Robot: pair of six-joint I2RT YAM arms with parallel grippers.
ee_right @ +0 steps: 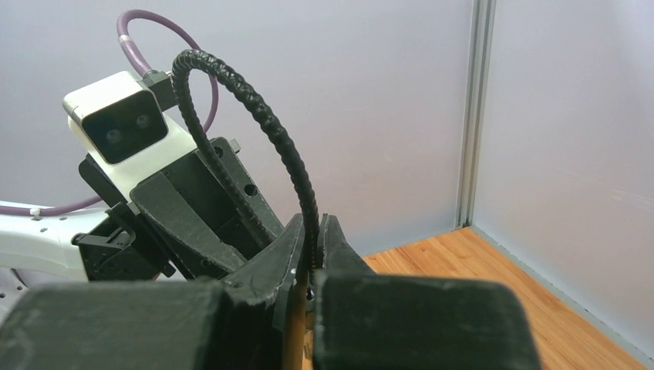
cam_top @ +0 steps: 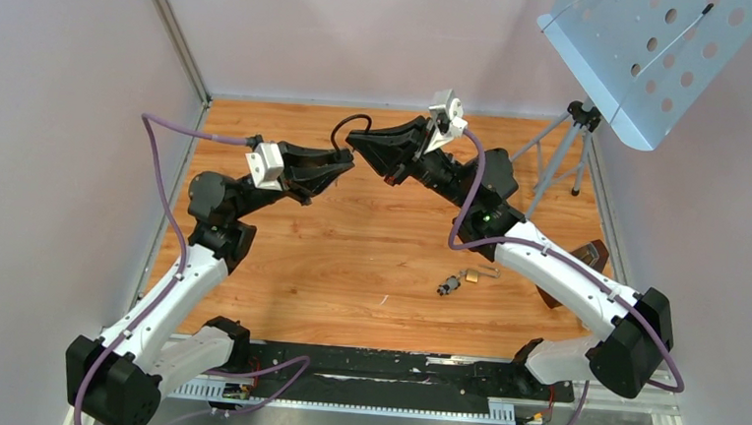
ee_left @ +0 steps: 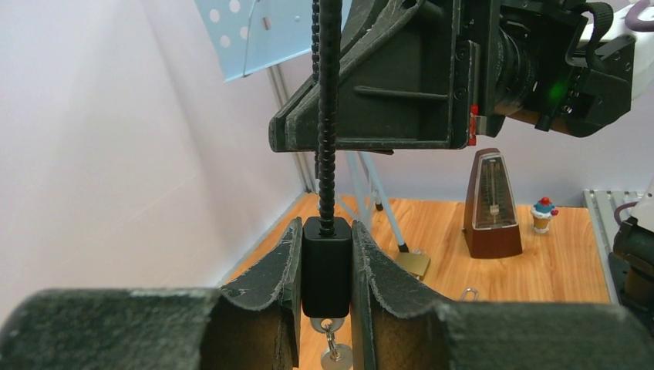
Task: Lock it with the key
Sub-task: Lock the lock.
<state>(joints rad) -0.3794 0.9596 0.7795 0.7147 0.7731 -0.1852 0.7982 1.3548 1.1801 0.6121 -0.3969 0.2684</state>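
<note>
A black cable lock is held in the air between both arms. Its block-shaped body [ee_left: 326, 266] sits between the pads of my left gripper [ee_left: 326, 231], which is shut on it. The ribbed black cable [ee_left: 327, 116] rises from the body, arches over [cam_top: 350, 124] and comes down into my right gripper [ee_right: 312, 227], which is shut on it [ee_right: 293, 162]. A small ring and chain with a silver piece [ee_left: 334, 353] hang under the body; I cannot tell whether this is the key. The two gripper tips nearly meet [cam_top: 348, 157] above the far middle of the table.
A brass padlock [cam_top: 470, 275] with a dark bunch of keys [cam_top: 446, 288] lies on the wooden table under the right arm. A brown metronome [ee_left: 492, 204] and a small toy [ee_left: 544, 213] stand at the right. A music stand [cam_top: 648, 52] on a tripod [cam_top: 563, 150] occupies the far right corner.
</note>
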